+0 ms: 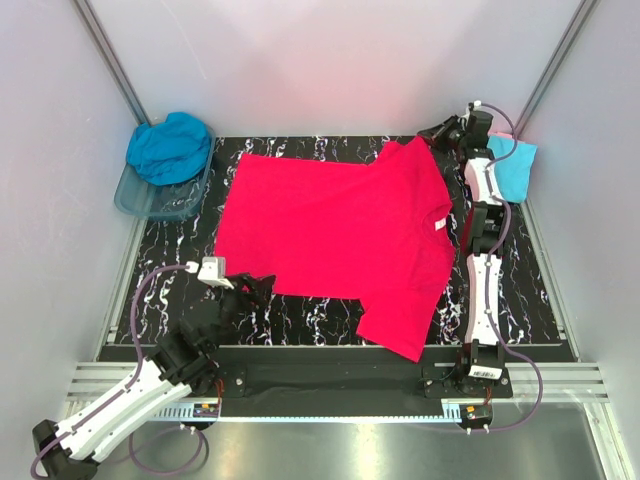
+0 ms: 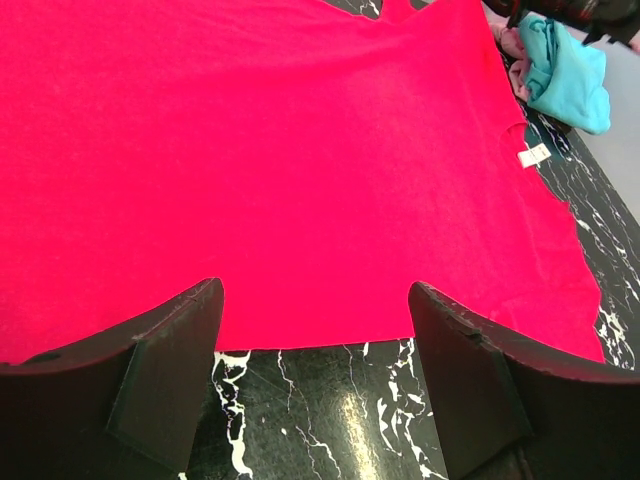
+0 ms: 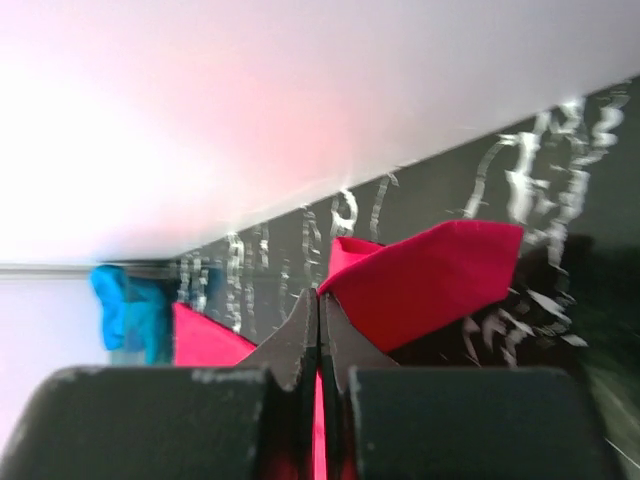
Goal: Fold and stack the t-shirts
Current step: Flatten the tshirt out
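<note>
1. Nearest, at the left, our left gripper (image 1: pixel 250 290) hovers low over the black marbled table (image 1: pixel 300 318). Its jaws are spread wide and hold nothing, just short of the shirt's near edge.
2. In the middle, the bright pink-red t-shirt (image 1: pixel 330 225) lies spread flat, plain, with its neck and white label to the right and one sleeve pointing near-right. We judge it thin, light and limp. It should drape and slide rather than keep a shape, so an edge or corner is the place to pinch, not the open middle.
3. At the far right, our right gripper (image 1: pixel 440 132) has its jaws closed on the shirt's far-right corner, apparently a sleeve, with a fold of cloth raised.
4. Farthest, a light cyan shirt (image 1: pixel 515 165) and a pale pink shirt (image 1: pixel 478 178) sit at the right. A teal-blue shirt (image 1: pixel 170 145) is heaped in a clear tub (image 1: pixel 150 205) at the left.
</note>
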Available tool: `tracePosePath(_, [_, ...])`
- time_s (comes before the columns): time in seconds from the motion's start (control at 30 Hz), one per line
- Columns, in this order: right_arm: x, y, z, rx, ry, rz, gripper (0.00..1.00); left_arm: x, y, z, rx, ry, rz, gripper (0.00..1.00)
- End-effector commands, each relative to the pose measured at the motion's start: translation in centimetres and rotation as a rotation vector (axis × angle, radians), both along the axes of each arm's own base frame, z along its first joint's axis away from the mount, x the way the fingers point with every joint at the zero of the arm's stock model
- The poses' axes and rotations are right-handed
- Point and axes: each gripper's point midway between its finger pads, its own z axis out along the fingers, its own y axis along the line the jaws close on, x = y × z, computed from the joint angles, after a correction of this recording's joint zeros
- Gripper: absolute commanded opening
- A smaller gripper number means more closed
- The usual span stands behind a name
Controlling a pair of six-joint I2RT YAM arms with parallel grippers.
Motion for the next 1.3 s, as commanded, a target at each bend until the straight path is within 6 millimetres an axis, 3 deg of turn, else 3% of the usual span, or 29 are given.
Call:
tracePosePath(0.0, [0.7, 3.4, 4.3, 0.109, -0.152, 0.086, 0.00, 0.2, 0.1, 0.5, -0.019, -0.027, 0.016, 0.79])
tracePosePath(0.2, [-0.6, 8.2, 5.3, 0.235, -0.214, 0.223, 0.01, 0.3, 0.0, 0.4, -0.009, -0.022, 0.012, 0.79])
tracePosePath(0.37, [-0.8, 9.2, 6.5, 0.241, -0.239, 0.244, 0.04, 0.2, 0.1, 0.4, -0.012, -0.022, 0.014, 0.79])
tracePosePath(0.6, [0.2, 4.8, 7.2, 0.013, -0.222, 0.031, 0.01, 0.0, 0.4, 0.6, -0.033, -0.031, 0.021, 0.78])
tracePosePath(0.7, [0.5, 2.4, 8.4, -0.064, -0.226, -0.047, 0.02, 0.0, 0.4, 0.6, -0.034, -0.032, 0.020, 0.78])
tracePosePath(0.83, [0.6, -0.4, 9.6, -0.119, -0.230, -0.117, 0.03, 0.0, 0.4, 0.5, -0.032, -0.029, 0.018, 0.78])
tracePosePath(1.03, [0.5, -4.7, 9.3, -0.160, -0.215, -0.183, 0.05, 0.0, 0.4, 0.6, -0.033, -0.032, 0.017, 0.78])
tracePosePath(1.13, [0.4, -6.3, 8.7, -0.154, -0.201, -0.198, 0.28, 0.0, 0.3, 0.6, -0.034, -0.033, 0.017, 0.78])
tracePosePath(1.17, [0.4, -6.8, 8.4, -0.139, -0.195, -0.201, 0.60, 0.0, 0.3, 0.5, -0.032, -0.031, 0.015, 0.78])
tracePosePath(1.2, [0.3, -6.9, 7.9, -0.134, -0.181, -0.203, 0.75, 0.0, 0.3, 0.5, -0.031, -0.030, 0.015, 0.78])
tracePosePath(1.23, [0.3, -7.0, 7.7, -0.131, -0.177, -0.205, 0.97, 0.0, 0.3, 0.6, -0.032, -0.031, 0.015, 0.78])
tracePosePath(1.27, [0.2, -6.9, 7.5, -0.129, -0.167, -0.203, 1.00, 0.0, 0.3, 0.6, -0.030, -0.031, 0.015, 0.78])
